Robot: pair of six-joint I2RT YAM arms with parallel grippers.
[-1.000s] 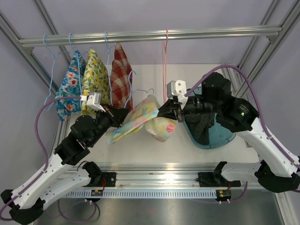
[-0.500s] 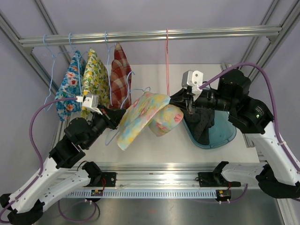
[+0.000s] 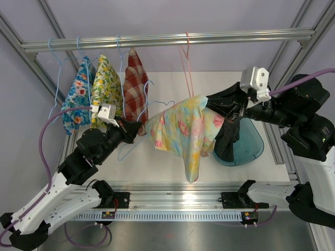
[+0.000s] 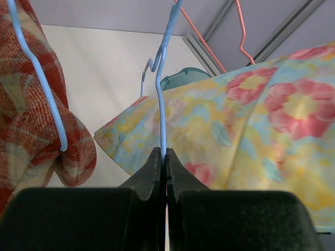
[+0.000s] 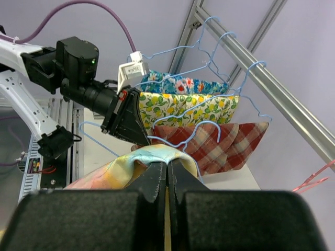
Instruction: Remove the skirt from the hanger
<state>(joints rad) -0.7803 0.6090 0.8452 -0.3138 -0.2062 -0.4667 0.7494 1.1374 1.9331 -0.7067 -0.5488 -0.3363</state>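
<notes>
Overhead, the long silver aluminium rail (image 3: 167,39) spans the frame. Below it, the yellow-and-pink floral fabric skirt (image 3: 183,130) hangs in mid-air between the two arms, above the white table (image 3: 162,170). The right gripper (image 5: 167,168) is clamped on the skirt's top edge. The left gripper (image 4: 166,157) is pinched tight on the thin light-blue wire hanger (image 4: 162,104), just beside the skirt's left corner.

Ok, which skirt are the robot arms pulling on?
Look under the middle of the metal rail. A pale yellow skirt with pink flowers stretches between the left gripper and right gripper. The other three skirts hang from the rail; this one doesn't.
</notes>
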